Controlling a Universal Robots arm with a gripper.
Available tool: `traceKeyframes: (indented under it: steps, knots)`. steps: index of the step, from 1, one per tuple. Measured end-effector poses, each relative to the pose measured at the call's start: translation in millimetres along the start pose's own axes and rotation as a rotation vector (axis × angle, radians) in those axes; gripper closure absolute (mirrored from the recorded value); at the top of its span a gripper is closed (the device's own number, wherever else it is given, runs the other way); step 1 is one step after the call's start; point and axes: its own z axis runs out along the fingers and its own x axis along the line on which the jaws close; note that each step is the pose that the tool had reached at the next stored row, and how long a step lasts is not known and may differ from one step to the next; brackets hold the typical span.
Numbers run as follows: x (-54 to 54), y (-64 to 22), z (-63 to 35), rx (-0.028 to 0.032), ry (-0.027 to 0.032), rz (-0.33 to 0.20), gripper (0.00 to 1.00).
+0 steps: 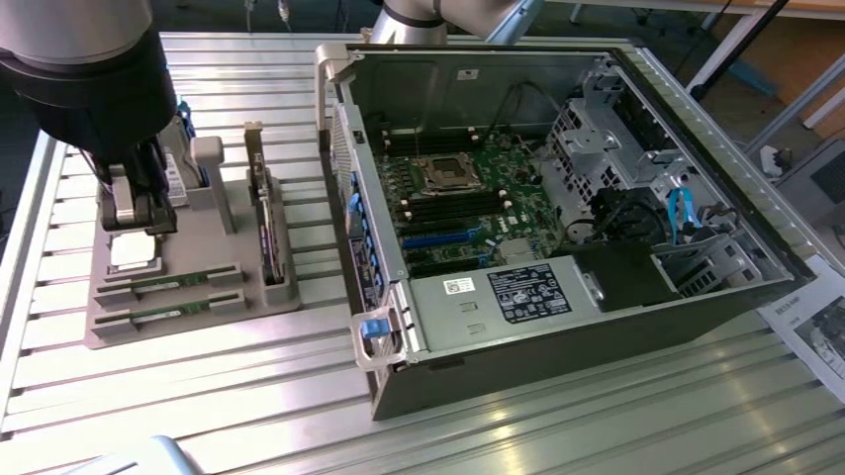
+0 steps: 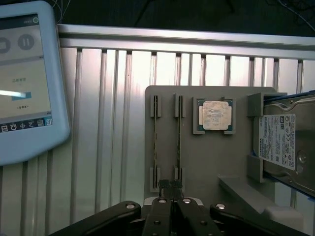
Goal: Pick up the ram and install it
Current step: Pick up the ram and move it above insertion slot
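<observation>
Wrist view: ram (image 2: 178,142) noted on edge in holder (image 2: 167,93), long axis running away from gripper (image 2: 171,185); fingers nearly closed, nothing held.

Cool, flat daylight lies on the ribbed metal table (image 1: 198,396), which shines pale across the exterior view's lower left. My arm (image 1: 86,69) looms dark in that view's upper left. Inside the case (image 1: 555,327) it is dim, and the lower right corner is pale. From my wrist the same table glares almost white, the tablet screen (image 2: 22,78) glows washed-out, and my claw (image 2: 171,184) sits in shadow.
</observation>
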Motion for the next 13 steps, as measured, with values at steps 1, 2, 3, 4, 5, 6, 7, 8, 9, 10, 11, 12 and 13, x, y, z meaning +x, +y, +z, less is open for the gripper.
traceKeyframes:
  steps: [1,2,3,4,5,6,7,8,9,10,11,12,13]
  knots:
    - [0.0,0.0,0.0,-0.0001,0.0000,0.000,0.89]
    - [0.0,0.0,0.0,-0.0001,0.0000,0.000,0.84]
    - [0.0,0.0,-0.1,-0.0001,0.0001,0.000,0.84]
    - [0.1,0.0,-0.1,-0.0001,0.0001,0.000,0.76]
    - [0.0,0.0,-0.1,-0.0001,0.0001,0.000,0.76]
    - [0.0,0.0,-0.1,-0.0001,0.0001,0.000,0.76]
    - [0.0,0.0,-0.1,-0.0001,0.0001,0.000,0.76]
    - [0.0,0.0,-0.1,-0.0001,0.0001,0.000,0.76]
    - [0.1,0.0,0.0,0.0000,0.0000,0.000,0.76]
    - [0.1,0.0,0.7,0.0001,-0.0001,0.000,0.76]
    - [0.1,-0.1,2.0,0.0001,-0.0001,0.000,0.76]
    - [0.1,-0.1,3.5,-0.0001,0.0001,0.000,0.76]
    - [0.1,-0.2,5.2,0.0000,0.0000,0.000,0.76]
